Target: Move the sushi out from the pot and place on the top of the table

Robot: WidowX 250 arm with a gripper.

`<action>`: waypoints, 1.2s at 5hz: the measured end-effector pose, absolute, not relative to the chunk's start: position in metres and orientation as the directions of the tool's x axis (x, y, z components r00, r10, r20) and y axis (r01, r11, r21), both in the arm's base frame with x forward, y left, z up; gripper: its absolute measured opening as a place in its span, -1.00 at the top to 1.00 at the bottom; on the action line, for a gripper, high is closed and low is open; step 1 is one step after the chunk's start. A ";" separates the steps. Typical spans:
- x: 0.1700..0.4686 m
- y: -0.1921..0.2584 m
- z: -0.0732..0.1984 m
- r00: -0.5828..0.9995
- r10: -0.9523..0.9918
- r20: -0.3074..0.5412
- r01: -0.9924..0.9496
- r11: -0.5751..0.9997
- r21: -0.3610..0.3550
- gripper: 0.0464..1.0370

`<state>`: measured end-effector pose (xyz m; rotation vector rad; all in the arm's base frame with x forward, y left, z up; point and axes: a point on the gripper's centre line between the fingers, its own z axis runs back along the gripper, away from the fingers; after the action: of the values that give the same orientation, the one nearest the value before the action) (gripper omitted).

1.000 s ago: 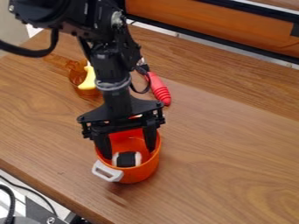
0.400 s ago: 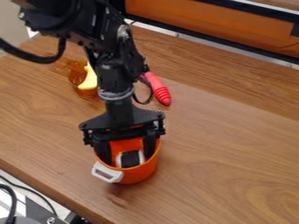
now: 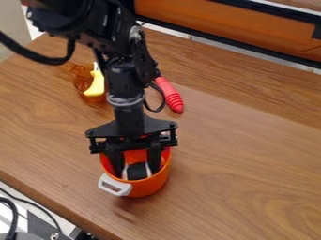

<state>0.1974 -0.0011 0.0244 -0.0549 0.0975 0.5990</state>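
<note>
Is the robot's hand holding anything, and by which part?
Can't tell: the hand is in the orange pot, around the sushi, but whether it grips isn't clear.

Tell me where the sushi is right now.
In the camera view, low and left of centre, the sushi sits inside the orange pot, near its white handle.

Brown wood-grain counter [image 3: 238,154] stretching toward four o'clock; orange-brown panel [image 3: 232,23], black-edged, at one o'clock; grey surface [image 3: 12,21] near ten o'clock.
</note>
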 end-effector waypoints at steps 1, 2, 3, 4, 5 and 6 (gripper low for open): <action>0.197 -0.002 0.025 0.820 0.560 -0.117 -0.566 0.824 -0.028 0.06; 0.203 -0.003 0.037 0.817 0.562 -0.128 -0.572 0.818 -0.055 0.06; 0.206 -0.002 0.057 0.809 0.571 -0.138 -0.585 0.805 -0.102 0.06; 0.209 0.001 0.076 0.805 0.575 -0.148 -0.593 0.793 -0.140 0.06; 0.211 0.014 0.089 0.795 0.585 -0.164 -0.606 0.780 -0.158 0.06; 0.214 0.031 0.095 0.786 0.607 -0.119 -0.618 0.767 -0.172 0.06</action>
<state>0.2140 0.0308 0.0950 -0.2072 0.0574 0.6653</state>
